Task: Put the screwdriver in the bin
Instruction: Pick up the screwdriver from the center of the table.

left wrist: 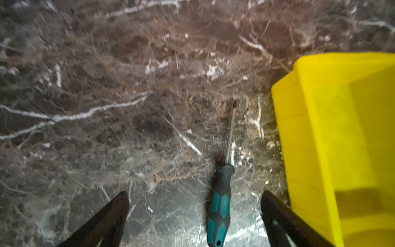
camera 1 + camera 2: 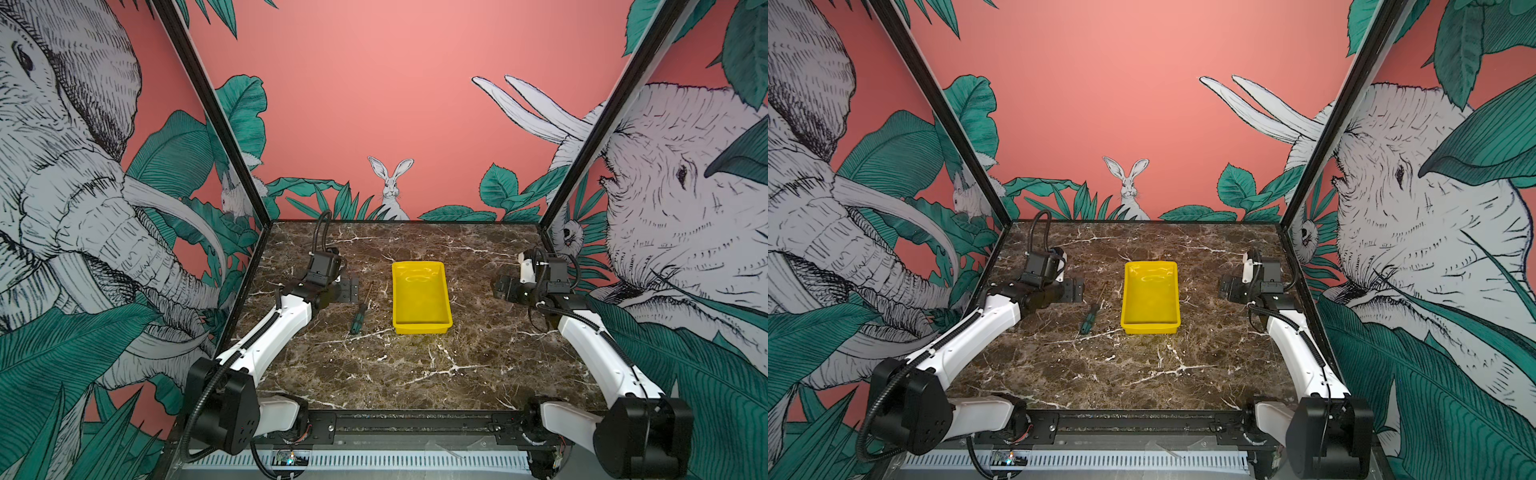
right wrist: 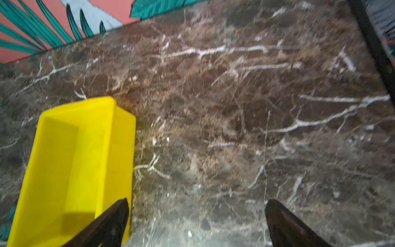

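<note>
marble in dark brown with white veins forms the tabletop (image 2: 374,374), seen in both top views. going back from its front edge, the first thing met is the slim screwdriver with a green and black handle and thin metal shaft (image 2: 358,316). it lies flat on the marble, handle toward the front and shaft pointing toward the back. it sits just beside the shallow rectangular bright yellow plastic bin (image 2: 422,328), on the bin's left, outside it and not touching it. the bin's long sides run front to back. level with the bin's middle, the left gripper (image 1: 194,194) is just left of the shaft. in the left wrist view its two dark fingers (image 1: 111,218) stand wide apart, with the handle between them and touched by neither. the right gripper (image 3: 196,202) is to the right of the bin, well apart from the screwdriver. its fingers are spread too and grip nothing. behind everything stands the pink back wall (image 2: 390,104) painted with a rabbit and green leaves.
</note>
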### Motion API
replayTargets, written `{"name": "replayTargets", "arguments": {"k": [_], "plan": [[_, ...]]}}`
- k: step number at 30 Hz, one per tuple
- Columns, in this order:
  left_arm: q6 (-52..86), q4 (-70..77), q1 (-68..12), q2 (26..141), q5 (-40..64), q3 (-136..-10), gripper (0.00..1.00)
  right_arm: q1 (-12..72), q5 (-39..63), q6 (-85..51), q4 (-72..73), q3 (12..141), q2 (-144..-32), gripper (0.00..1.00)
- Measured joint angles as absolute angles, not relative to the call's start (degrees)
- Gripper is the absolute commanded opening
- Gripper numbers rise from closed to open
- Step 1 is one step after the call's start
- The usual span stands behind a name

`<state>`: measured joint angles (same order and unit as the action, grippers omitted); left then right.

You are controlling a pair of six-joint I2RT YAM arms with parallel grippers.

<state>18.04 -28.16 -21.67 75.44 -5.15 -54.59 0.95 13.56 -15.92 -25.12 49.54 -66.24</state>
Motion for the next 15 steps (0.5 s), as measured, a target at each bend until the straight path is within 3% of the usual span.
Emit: {"name": "replayTargets", "arguments": {"k": [8, 15], "plan": [[21.19, -31.20, -25.08, 82.76, -2.59, -54.13, 0.88, 0.97, 24.97, -16.60, -36.18, 48.75, -64.34, 0.99], [21.82, -31.44, -25.39, 88.51, -0.64, -53.89, 0.77, 0.95, 27.94, -17.96, -38.46, 44.80, -60.23, 0.99]]}}
